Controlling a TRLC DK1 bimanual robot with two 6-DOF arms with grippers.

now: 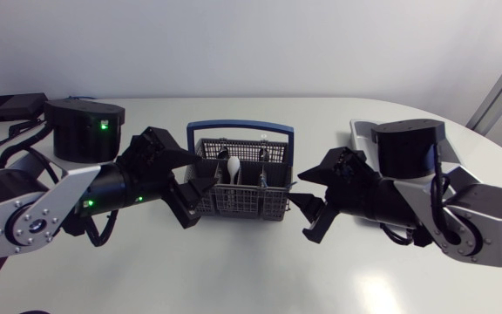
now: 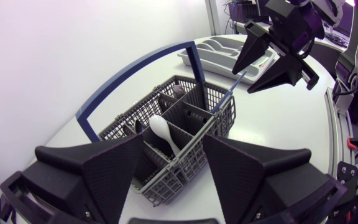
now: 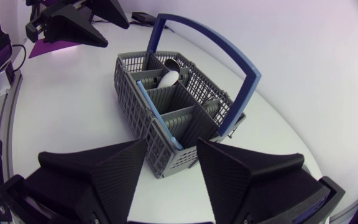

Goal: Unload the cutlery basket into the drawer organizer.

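Note:
The grey cutlery basket [image 1: 244,185] with a blue handle [image 1: 240,128] stands mid-table. It holds a white spoon [image 1: 233,166] and dark-handled cutlery; a blue utensil [image 3: 158,120] leans along one side. My left gripper [image 1: 197,179] is open at the basket's left end, which lies just ahead of its spread fingers [image 2: 173,155]. At the opposite end my right gripper [image 1: 301,205] is open too, the basket's corner [image 3: 166,163] close before it [image 3: 171,149]. Neither holds anything. The grey drawer organizer [image 2: 225,53] lies behind my right arm.
Only a corner of the organizer [image 1: 361,131] shows in the head view, at the back right. A black box [image 1: 9,106] and cables sit at the far left edge. Bare white tabletop [image 1: 234,270] lies in front of the basket.

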